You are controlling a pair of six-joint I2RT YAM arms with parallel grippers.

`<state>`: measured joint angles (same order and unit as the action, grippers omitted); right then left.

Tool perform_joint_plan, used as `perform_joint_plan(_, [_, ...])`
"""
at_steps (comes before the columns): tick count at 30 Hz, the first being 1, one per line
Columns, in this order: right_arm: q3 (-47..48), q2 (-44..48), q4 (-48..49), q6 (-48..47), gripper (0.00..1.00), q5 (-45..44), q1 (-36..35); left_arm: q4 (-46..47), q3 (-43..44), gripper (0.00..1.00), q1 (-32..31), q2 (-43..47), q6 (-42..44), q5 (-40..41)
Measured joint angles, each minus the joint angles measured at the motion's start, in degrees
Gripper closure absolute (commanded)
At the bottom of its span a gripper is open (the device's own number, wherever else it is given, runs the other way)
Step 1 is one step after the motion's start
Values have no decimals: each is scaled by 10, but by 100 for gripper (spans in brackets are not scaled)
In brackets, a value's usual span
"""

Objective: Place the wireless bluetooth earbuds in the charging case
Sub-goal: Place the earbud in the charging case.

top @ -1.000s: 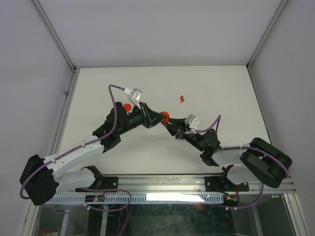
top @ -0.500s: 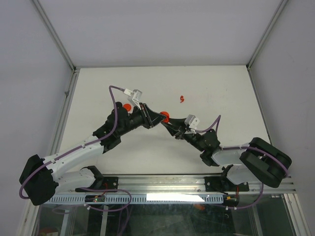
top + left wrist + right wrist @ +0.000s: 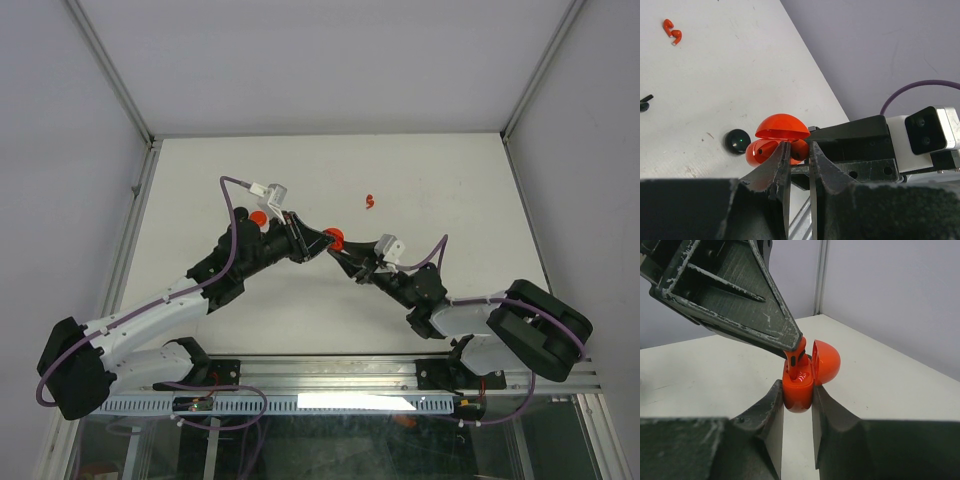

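- With right gripper [image 3: 797, 392], clamps glossy red round plastic charging case [image 3: 799, 382], lid open, over centre of white bench [image 3: 460, 180].
- With left gripper [image 3: 799, 147], pinches tiny red curved plastic earbud [image 3: 798, 356] at case's mouth.
- Leaves another red earbud [image 3: 369, 201] loose toward far edge.

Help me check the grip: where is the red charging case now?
In the top view, the round red plastic charging case is mid-table, lid open, clamped by the right gripper; the left gripper holds a small red earbud at its opening.
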<state>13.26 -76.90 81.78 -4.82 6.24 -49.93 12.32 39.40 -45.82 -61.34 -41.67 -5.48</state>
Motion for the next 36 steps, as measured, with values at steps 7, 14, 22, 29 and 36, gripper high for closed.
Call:
perform_joint_plan(7, [0, 0, -2, 0, 100, 0, 0, -18, 6, 73, 0, 0, -9, 7])
perform_joint_plan(14, [0, -1, -1, -1, 100, -11, 1, -37, 12, 65, 0, 0, -9, 12])
perform_joint_plan(22, [-1, -7, 0, -1, 100, -10, 0, -50, 14, 60, 0, 2, -9, 24])
perform_joint_plan(29, [-1, -13, 7, 0, 100, -10, 0, -63, 21, 60, 0, 3, -9, 15])
perform_joint_plan(36, [-1, -16, 10, 0, 100, -10, 0, -73, 22, 60, -5, 7, -9, -7])
